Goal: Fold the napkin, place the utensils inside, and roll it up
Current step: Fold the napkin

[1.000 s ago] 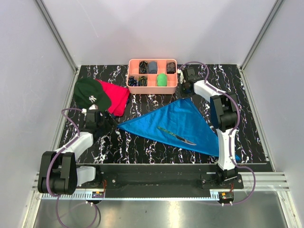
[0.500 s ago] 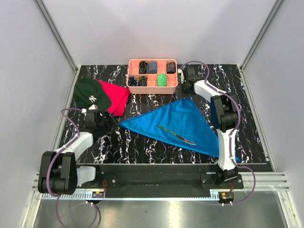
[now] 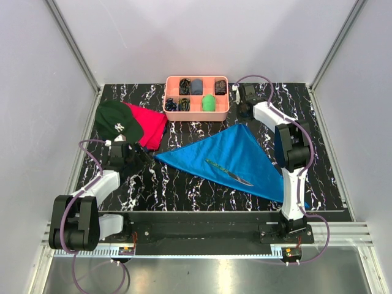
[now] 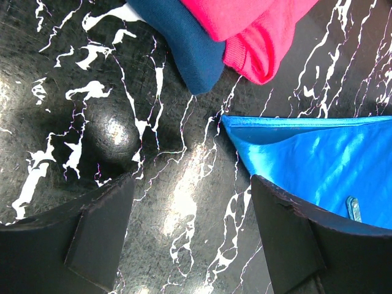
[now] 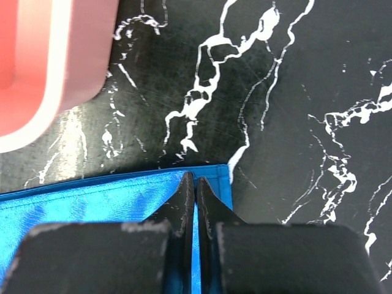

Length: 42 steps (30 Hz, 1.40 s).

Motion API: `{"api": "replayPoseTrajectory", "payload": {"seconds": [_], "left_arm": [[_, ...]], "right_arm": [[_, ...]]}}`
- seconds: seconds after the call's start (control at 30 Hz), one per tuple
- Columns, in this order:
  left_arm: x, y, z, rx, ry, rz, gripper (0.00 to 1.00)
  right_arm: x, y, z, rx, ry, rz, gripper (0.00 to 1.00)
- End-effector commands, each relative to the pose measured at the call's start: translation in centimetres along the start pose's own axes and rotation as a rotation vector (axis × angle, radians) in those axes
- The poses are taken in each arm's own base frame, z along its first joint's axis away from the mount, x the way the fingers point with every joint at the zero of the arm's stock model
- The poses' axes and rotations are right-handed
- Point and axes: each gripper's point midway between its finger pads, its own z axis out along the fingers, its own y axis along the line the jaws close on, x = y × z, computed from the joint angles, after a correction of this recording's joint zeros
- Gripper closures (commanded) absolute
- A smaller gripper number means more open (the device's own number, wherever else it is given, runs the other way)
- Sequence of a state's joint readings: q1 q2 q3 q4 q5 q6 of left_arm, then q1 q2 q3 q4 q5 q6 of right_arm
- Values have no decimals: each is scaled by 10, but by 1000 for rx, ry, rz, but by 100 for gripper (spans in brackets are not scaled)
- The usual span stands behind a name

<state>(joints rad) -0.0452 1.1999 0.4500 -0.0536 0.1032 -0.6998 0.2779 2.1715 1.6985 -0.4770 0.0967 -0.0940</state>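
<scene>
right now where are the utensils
In the top view the utensils lie diagonally on the blue napkin, right of centre on the table, on the near side of the pink tray.

Blue napkin (image 5: 92,202) edge, near corner, pinched in closed right gripper (image 5: 195,182); pink tray (image 5: 55,67) upper left.

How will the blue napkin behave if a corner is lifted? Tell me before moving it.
Probably floppy: the napkin lies flat as a thin folded triangle, so a lifted corner would likely drape. Its sheen suggests it may slide on the table. The utensils lying loose on it could shift if it is dragged.
</scene>
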Motion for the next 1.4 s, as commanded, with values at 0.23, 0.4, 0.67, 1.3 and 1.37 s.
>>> {"api": "replayPoseTrajectory", "payload": {"seconds": [0.23, 0.4, 0.67, 1.3, 1.37], "left_arm": [[-21, -26, 4, 95, -45, 1, 23], [-24, -38, 17, 134, -31, -32, 25], [-20, -51, 47, 169, 12, -92, 36], [0, -29, 38, 123, -20, -102, 44], [0, -29, 39, 124, -21, -102, 46]], "right_arm": [[-11, -20, -7, 46, -30, 1, 100], [-8, -20, -3, 46, -21, 3, 100], [-18, -16, -22, 13, -53, 33, 52], [-33, -5, -50, -54, -92, 70, 42], [-32, -5, -51, -54, -89, 73, 41]]}}
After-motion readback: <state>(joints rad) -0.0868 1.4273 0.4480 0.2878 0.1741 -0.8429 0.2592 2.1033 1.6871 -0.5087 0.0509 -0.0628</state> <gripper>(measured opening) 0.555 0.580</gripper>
